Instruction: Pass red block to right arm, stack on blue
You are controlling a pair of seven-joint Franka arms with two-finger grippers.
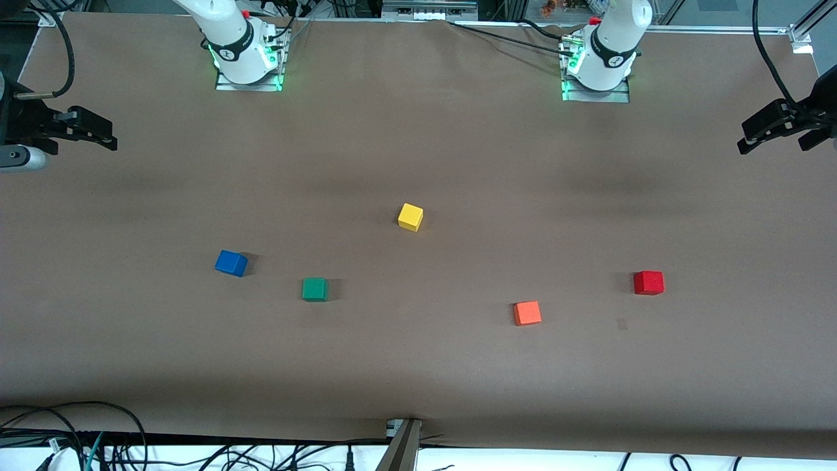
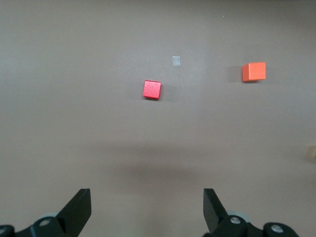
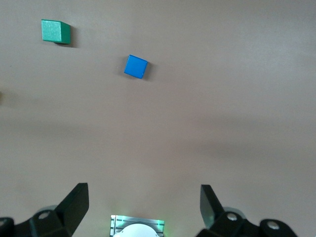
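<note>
The red block (image 1: 649,282) lies on the brown table toward the left arm's end; it also shows in the left wrist view (image 2: 152,89). The blue cube (image 1: 231,263) lies toward the right arm's end and shows in the right wrist view (image 3: 136,66). My left gripper (image 1: 771,140) is raised at the left arm's end of the table, open and empty (image 2: 147,207), well apart from the red block. My right gripper (image 1: 104,139) is raised at the right arm's end, open and empty (image 3: 144,205), well apart from the blue cube.
An orange cube (image 1: 527,313) lies near the red block, nearer the front camera. A green cube (image 1: 314,288) lies beside the blue cube. A yellow cube (image 1: 410,216) sits mid-table. A small grey mark (image 1: 622,323) is on the table. Cables run along the table edges.
</note>
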